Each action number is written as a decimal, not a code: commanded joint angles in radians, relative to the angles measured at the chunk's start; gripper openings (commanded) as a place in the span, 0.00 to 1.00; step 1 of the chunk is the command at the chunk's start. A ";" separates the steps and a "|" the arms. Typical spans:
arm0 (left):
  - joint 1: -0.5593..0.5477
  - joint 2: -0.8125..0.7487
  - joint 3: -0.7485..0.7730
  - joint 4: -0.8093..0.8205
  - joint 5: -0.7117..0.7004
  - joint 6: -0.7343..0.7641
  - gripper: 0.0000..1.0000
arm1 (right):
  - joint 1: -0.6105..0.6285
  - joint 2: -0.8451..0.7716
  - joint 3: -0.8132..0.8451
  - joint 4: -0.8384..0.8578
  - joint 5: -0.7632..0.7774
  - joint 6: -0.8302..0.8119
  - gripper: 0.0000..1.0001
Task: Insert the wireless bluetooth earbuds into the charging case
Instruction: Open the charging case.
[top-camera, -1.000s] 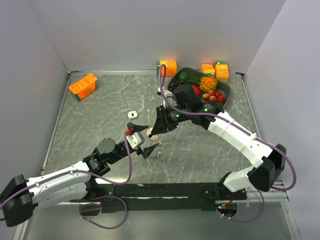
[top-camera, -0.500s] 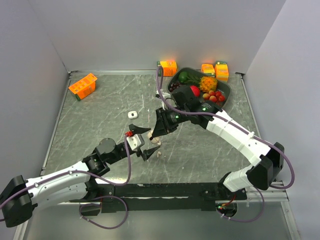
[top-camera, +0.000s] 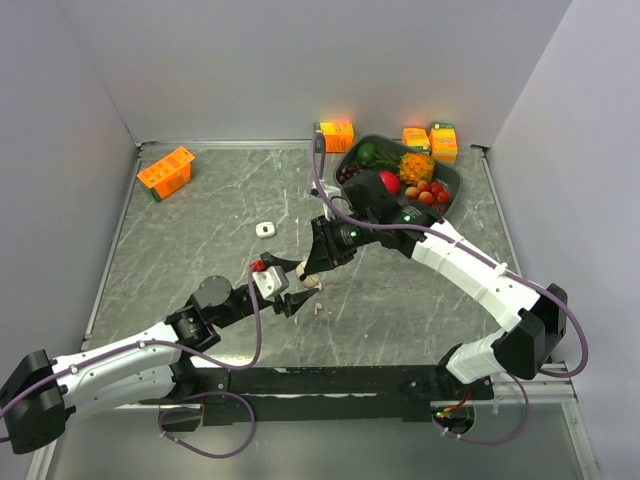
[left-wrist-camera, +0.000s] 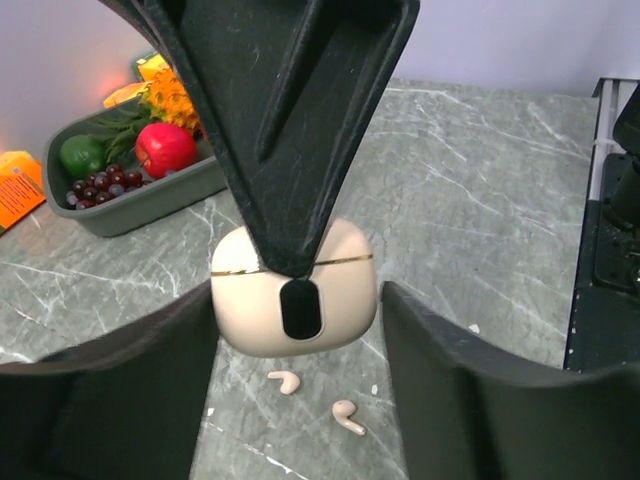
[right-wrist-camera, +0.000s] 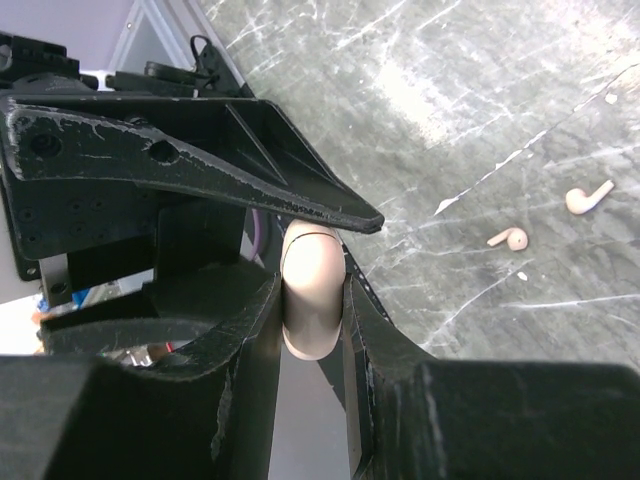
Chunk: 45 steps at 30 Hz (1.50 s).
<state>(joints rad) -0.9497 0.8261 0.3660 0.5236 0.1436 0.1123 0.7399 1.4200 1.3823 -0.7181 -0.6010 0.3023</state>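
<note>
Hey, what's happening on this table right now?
The right gripper is clamped on a beige charging case, holding it off the table. The left gripper has its fingers on either side of the same case; whether they touch it is unclear. Two beige earbuds lie loose on the table beneath, not yet in the case.
</note>
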 joint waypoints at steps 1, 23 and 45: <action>-0.004 0.011 0.051 0.070 -0.002 -0.036 0.72 | 0.006 -0.012 0.009 0.055 0.012 0.014 0.00; -0.004 0.019 0.031 0.082 0.002 -0.026 0.01 | 0.019 -0.035 0.011 0.069 0.020 0.023 0.41; -0.004 -0.048 0.004 0.069 -0.022 -0.025 0.01 | -0.016 -0.059 -0.045 0.126 0.055 0.083 0.75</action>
<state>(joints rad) -0.9508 0.7979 0.3763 0.5556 0.1261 0.0856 0.7425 1.4162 1.3472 -0.6315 -0.5449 0.3779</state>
